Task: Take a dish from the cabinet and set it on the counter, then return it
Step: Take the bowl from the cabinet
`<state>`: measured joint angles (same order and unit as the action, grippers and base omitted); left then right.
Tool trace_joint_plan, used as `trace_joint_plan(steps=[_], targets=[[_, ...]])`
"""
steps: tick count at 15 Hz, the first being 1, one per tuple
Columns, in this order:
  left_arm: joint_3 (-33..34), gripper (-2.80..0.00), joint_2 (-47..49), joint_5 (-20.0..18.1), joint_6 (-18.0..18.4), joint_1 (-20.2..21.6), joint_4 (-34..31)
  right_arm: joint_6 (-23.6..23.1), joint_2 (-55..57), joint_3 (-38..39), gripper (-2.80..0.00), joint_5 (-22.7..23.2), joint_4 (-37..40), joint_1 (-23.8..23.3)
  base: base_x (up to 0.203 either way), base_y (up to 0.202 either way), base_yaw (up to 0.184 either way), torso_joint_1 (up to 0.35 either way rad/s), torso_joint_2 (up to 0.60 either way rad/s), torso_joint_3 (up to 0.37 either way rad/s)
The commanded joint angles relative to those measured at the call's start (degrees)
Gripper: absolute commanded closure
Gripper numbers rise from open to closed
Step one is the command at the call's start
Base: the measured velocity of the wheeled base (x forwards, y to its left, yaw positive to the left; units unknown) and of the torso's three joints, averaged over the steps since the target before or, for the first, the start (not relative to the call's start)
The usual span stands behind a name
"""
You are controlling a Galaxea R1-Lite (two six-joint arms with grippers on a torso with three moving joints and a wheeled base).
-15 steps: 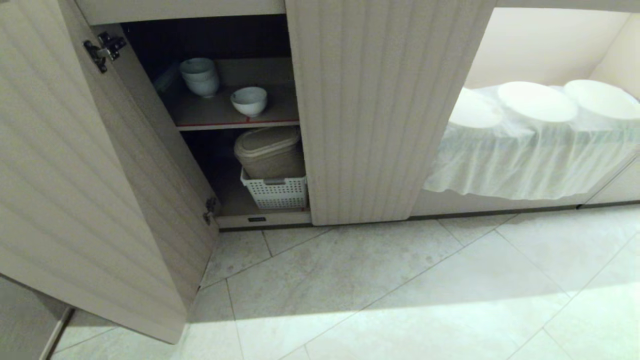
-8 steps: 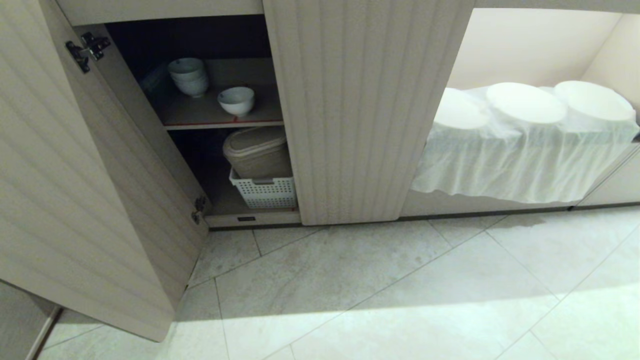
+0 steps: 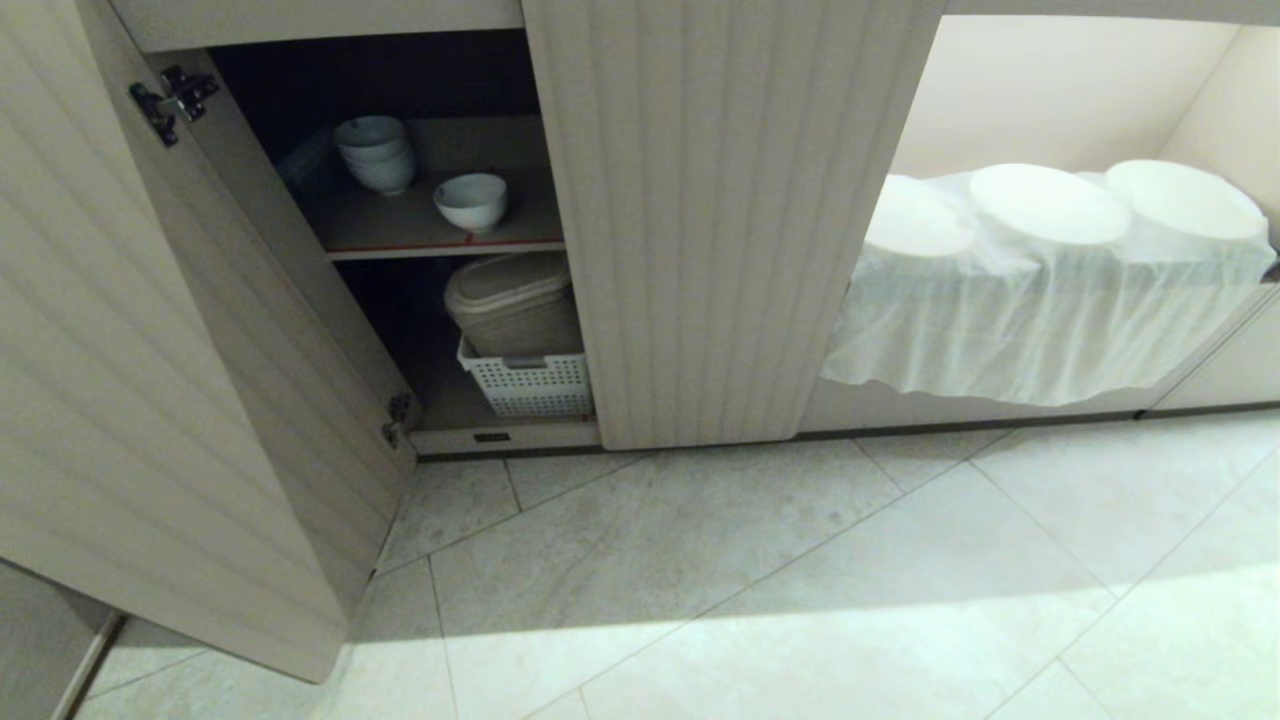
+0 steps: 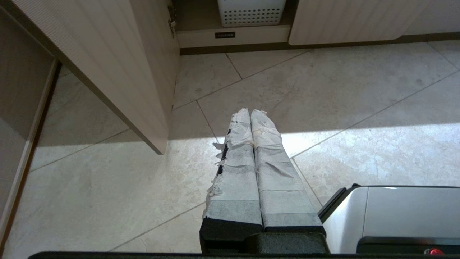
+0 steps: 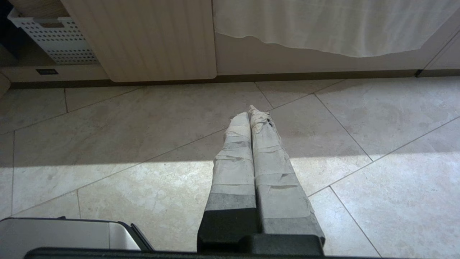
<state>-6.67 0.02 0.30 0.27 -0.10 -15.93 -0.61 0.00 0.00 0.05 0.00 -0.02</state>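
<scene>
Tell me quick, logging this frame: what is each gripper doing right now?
Left gripper: shut, empty, above the floor.
Right gripper: shut, empty, above the floor.

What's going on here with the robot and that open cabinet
Nothing is being handled right now. The low beige cabinet with ribbed doors has its left door swung open, and the single small white glossy bowl sits on the upper shelf beside a stack of similar white bowls. The left hand and right hand are both shut and empty, hanging low over the tiled floor, short of the cabinet.
</scene>
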Motion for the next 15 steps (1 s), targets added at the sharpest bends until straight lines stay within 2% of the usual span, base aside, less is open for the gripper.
trace_joint_plan(steps=[1, 10, 15], targets=[[-0.01, 0.00, -0.02, 0.05, 0.00, 0.01, -0.06, -0.01, 0.00, 0.00, 0.00, 0.04, 0.00, 0.02, 0.000, 0.000, 0.000, 0.000, 0.00, 0.000], [-0.01, 0.00, -0.02, 0.05, -0.09, 0.01, -0.10, -0.01, 0.00, 0.00, 0.00, 0.04, 0.00, 0.02, 0.000, 0.000, 0.000, 0.000, 0.00, 0.000], [-0.01, 0.00, -0.02, 0.05, -0.09, 0.01, -0.15, -0.01, 0.00, 0.00, 0.00, 0.04, 0.00, 0.02, 0.164, 0.000, 0.002, 0.003, 0.00, 0.004]])
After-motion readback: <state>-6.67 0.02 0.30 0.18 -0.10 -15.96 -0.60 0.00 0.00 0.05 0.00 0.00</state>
